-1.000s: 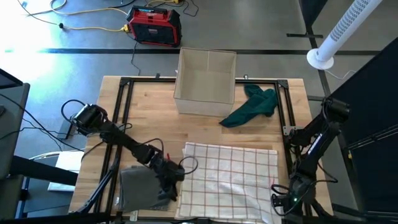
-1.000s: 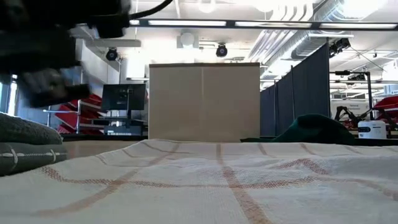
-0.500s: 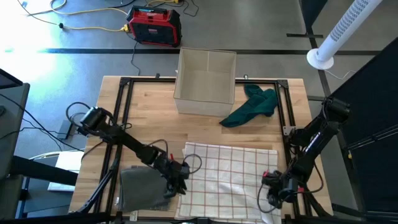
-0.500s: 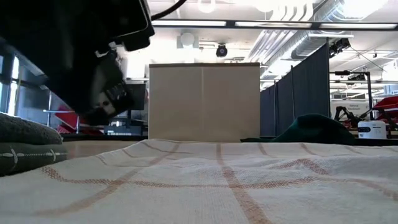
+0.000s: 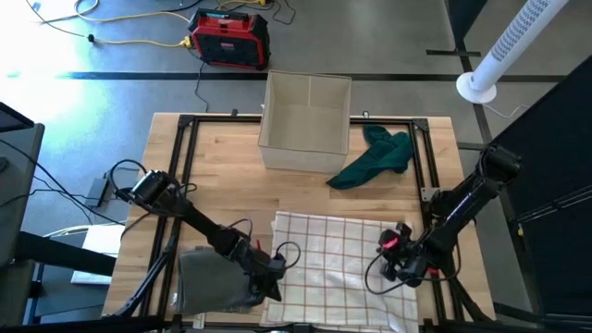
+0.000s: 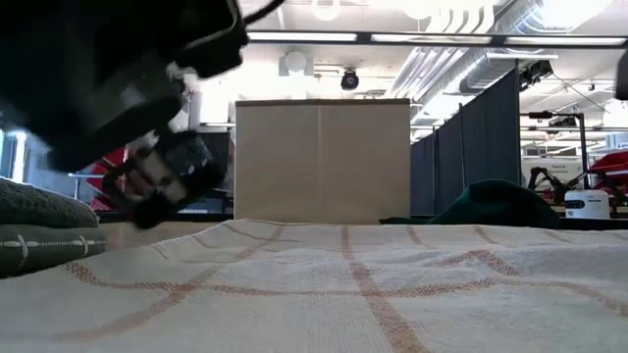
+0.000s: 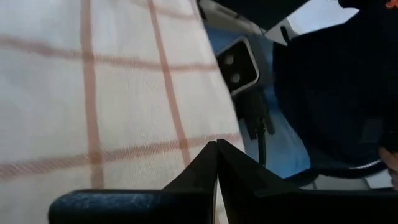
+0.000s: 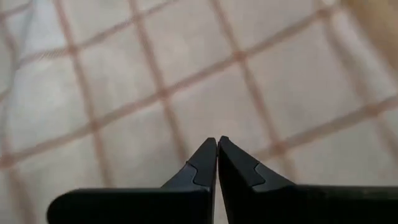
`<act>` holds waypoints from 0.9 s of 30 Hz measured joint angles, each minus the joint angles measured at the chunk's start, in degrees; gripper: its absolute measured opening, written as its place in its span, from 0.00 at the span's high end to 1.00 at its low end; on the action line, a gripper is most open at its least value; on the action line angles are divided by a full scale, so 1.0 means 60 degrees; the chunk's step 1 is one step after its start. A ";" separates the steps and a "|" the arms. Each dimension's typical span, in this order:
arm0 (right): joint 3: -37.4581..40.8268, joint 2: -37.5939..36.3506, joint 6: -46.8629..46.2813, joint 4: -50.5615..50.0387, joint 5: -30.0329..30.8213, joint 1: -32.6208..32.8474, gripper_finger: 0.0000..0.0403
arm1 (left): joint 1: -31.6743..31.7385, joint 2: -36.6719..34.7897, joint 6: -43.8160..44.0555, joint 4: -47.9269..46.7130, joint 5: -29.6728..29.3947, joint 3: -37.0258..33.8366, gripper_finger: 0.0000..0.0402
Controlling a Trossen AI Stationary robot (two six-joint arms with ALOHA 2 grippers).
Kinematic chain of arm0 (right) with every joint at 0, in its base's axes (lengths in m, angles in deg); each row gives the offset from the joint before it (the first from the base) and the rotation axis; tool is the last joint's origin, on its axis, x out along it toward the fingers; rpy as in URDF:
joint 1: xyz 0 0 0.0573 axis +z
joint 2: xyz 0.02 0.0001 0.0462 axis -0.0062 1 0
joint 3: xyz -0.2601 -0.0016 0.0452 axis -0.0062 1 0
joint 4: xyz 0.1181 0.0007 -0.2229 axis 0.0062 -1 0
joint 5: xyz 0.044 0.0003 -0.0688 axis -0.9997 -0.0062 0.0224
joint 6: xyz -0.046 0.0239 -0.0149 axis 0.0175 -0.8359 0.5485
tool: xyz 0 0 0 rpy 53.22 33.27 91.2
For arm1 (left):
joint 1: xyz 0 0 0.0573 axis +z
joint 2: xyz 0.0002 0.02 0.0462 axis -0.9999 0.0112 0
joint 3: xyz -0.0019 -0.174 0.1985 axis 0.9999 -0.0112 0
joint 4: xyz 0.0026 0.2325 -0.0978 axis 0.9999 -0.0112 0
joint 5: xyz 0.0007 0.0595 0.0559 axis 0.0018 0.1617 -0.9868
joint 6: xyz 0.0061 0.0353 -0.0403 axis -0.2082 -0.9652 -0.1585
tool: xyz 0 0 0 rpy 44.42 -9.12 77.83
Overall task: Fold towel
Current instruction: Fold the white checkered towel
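Where box stands, green cloth beside.

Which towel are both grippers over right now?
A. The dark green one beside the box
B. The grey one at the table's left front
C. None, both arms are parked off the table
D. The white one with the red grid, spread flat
D: the high view has the left gripper at the left edge of the checked towel and the right gripper over its right part, and both wrist views look down on red-lined cloth past shut fingers.
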 joint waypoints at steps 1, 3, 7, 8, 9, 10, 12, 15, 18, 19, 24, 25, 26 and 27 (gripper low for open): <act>0.0001 0.0001 0.0060 -0.0056 0.0114 -0.0058 1.00 | -0.0030 0.0123 0.0097 0.0083 0.0082 0.0004 1.00; 0.0002 0.0002 0.0180 -0.0169 0.0342 -0.0173 1.00 | -0.0090 0.0369 0.0291 0.0250 0.0245 0.0011 1.00; 0.0006 0.0130 0.0217 -0.0446 0.0518 -0.0362 1.00 | -0.0160 0.0739 0.0561 0.1000 0.0316 0.0031 1.00; 0.0014 0.0232 0.0217 -0.0497 0.0508 -0.0388 1.00 | -0.0175 0.0767 0.0641 0.0985 0.0321 0.0027 1.00; 0.0034 0.0340 0.0220 -0.0521 0.0478 -0.0422 1.00 | -0.0177 0.0771 0.0720 0.0948 0.0326 0.0032 1.00; 0.0060 0.0448 0.0255 -0.0511 0.0433 -0.0471 1.00 | -0.0177 0.0775 0.0792 0.0948 0.0390 0.0031 1.00; 0.0178 0.0700 0.0261 -0.0495 0.0280 -0.0568 1.00 | -0.0181 0.0778 0.1009 0.0920 0.0718 0.0031 1.00; 0.0397 0.0937 -0.0045 -0.0545 0.0545 -0.0624 1.00 | -0.0192 0.0771 0.1279 0.0608 0.1125 0.0031 1.00; 0.0596 0.0951 -0.0383 -0.0605 0.0788 -0.0617 1.00 | -0.0181 0.0758 0.1432 0.0320 0.1451 0.0038 1.00; 0.0627 0.0942 -0.0479 -0.0715 0.0837 -0.0621 1.00 | -0.0183 0.0745 0.1451 0.0169 0.1479 0.0038 1.00; 0.0639 0.0927 -0.0532 -0.1055 0.0853 -0.0624 1.00 | -0.0091 0.0724 0.1297 -0.0332 0.1809 0.0058 1.00; 0.0640 0.0927 -0.0546 -0.1116 0.0851 -0.0624 1.00 | -0.0024 0.0722 0.1269 -0.0379 0.1976 0.0058 1.00; 0.0640 0.0927 -0.0563 -0.1163 0.0852 -0.0624 1.00 | 0.0058 0.0720 0.1219 -0.0432 0.2136 0.0056 1.00; 0.0640 0.0927 -0.0563 -0.1198 0.0865 -0.0626 1.00 | 0.0165 0.0642 0.1096 -0.0655 0.2064 0.0050 1.00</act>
